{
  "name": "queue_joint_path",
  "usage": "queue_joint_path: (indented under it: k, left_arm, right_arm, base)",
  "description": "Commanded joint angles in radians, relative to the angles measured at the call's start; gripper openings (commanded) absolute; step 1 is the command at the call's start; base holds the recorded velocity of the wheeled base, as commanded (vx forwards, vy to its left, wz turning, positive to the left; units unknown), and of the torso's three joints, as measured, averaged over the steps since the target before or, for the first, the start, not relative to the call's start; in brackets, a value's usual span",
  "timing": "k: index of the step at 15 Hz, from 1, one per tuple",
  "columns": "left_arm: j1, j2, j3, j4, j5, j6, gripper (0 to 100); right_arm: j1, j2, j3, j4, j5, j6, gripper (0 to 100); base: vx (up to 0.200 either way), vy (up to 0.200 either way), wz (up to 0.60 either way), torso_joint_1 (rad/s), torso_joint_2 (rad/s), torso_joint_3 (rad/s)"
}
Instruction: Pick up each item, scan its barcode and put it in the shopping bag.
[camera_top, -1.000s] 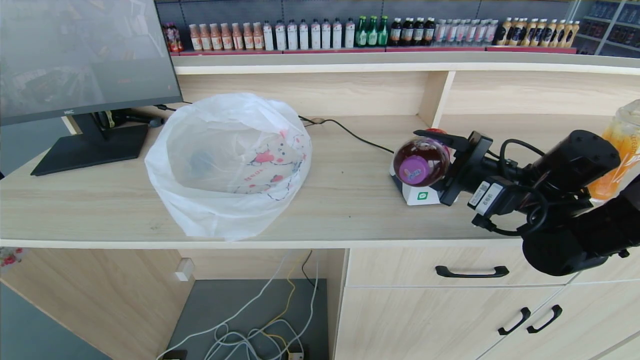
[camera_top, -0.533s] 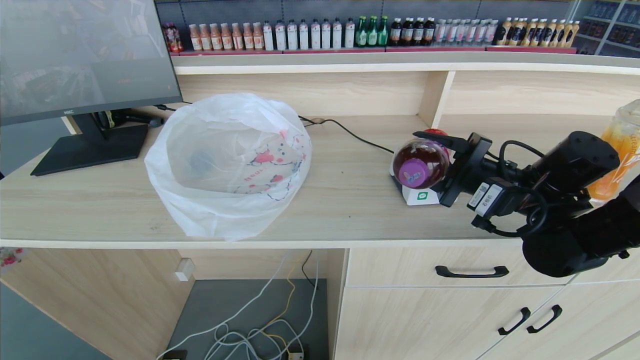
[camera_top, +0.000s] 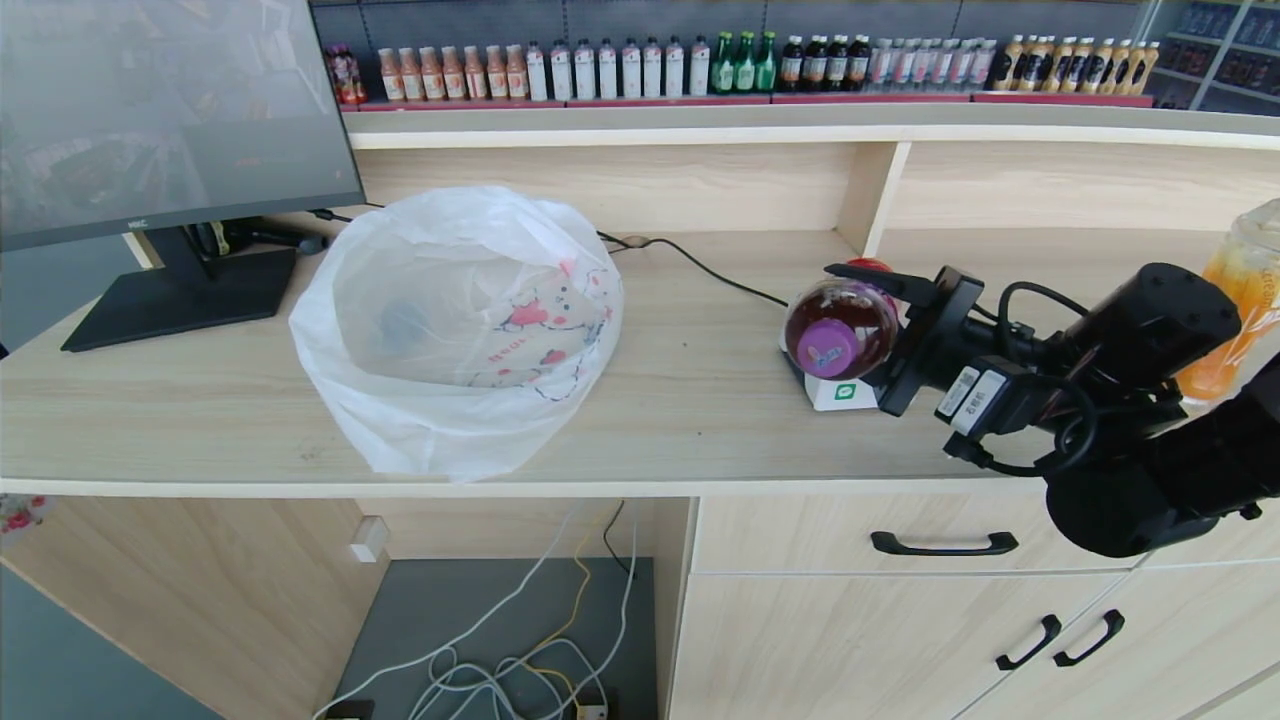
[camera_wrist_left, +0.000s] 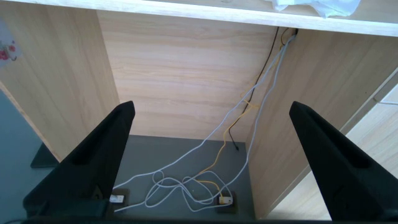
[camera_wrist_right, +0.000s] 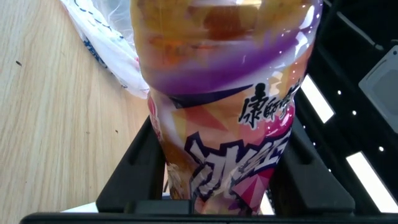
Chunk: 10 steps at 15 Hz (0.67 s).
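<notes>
Wooden counter (camera_top: 700, 420) bears the white shopping bag (camera_top: 455, 330), mouth open, toward its left. Below its edge the left gripper (camera_wrist_left: 211, 109) hangs spread wide. Farther right, the right gripper (camera_top: 862, 335) clamps a purple-capped bottle (camera_top: 842, 322), lying sideways just above the small white scanner (camera_top: 840, 393).

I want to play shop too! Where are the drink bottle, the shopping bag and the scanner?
drink bottle (camera_top: 850, 315): head view, dark body above its purple cap.
shopping bag (camera_top: 440, 430): head view, front wall.
scanner (camera_top: 838, 394): head view, white front face.

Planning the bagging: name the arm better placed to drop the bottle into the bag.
Right: the right gripper holds the bottle above the counter; the left gripper sits open below the counter.
</notes>
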Motion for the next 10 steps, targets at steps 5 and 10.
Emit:
queue_joint_path:
  k: [5,10]
  left_arm:
    - [0.000,0.000,0.000,0.000,0.000,0.000,100]
    - [0.000,0.000,0.000,0.000,0.000,0.000,100]
  right_arm:
    - [0.093,-0.081,0.008,-0.002,-0.044,0.061,0]
    - [0.169,-0.178,0.006,0.001,-0.181,0.170,0]
  base:
    - [0.000,0.000,0.00,0.000,0.00,0.000]
    - [0.000,0.000,0.00,0.000,0.00,0.000]
